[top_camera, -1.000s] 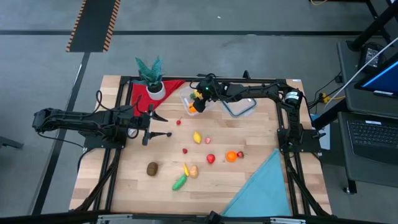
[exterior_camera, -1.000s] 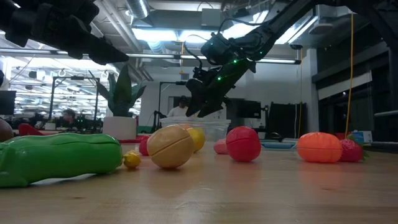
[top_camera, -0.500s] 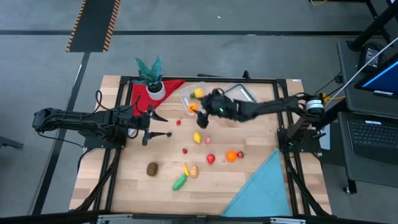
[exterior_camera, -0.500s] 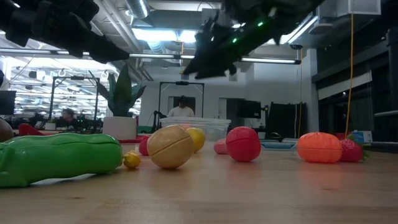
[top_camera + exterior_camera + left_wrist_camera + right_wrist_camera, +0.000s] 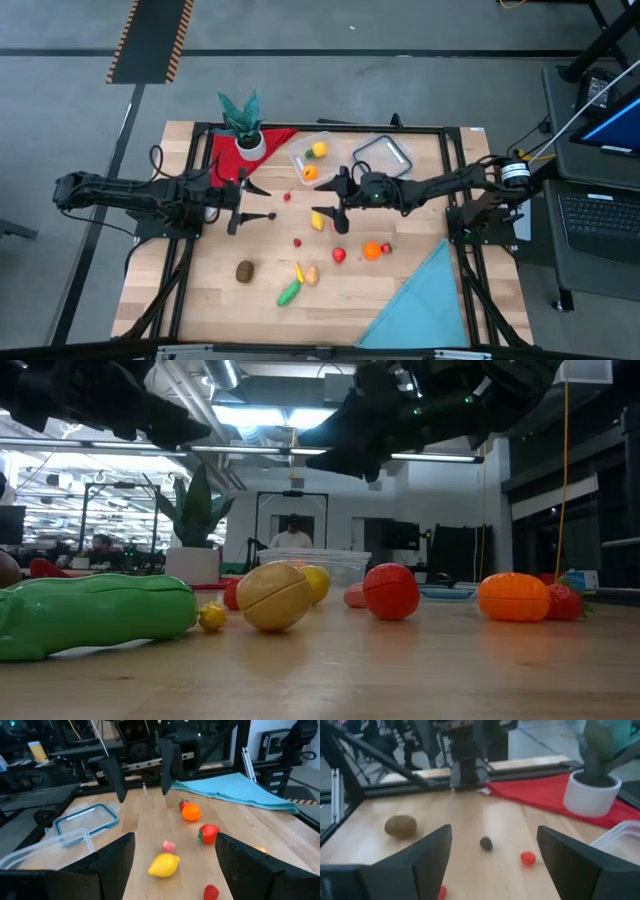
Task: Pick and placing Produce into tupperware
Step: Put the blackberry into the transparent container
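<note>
- Right gripper hangs over mid-table, above the wood, fingers spread apart, nothing between them; just beside the yellow lemon.
- Left gripper waits at the left side of the table, jaws apart, empty, pointing toward the centre.
- Tupperware sits near the far edge, next to the red cloth; inside it: one orange piece and one yellow piece.
- Clear lid with blue rim lies flat just right of the tupperware, close to the far frame rail.
- Potted plant at the far-left corner, on the red cloth.
- Loose produce, mid-table: lemon, small pink piece, small red piece, red piece near the left gripper tip.
- Further toward the near edge: red tomato-like piece, orange fruit with a strawberry touching it.
- Near-left cluster: brown kiwi, green pod, tan piece, small yellow piece, all close together except the kiwi, which lies apart.
- Teal cloth covers the near-right corner, overhanging the edge.
- Open wood: wide bare strip along the left side in front of the left arm, and between the lid and the orange fruit.
- Low view: person in the room far behind the table.
</note>
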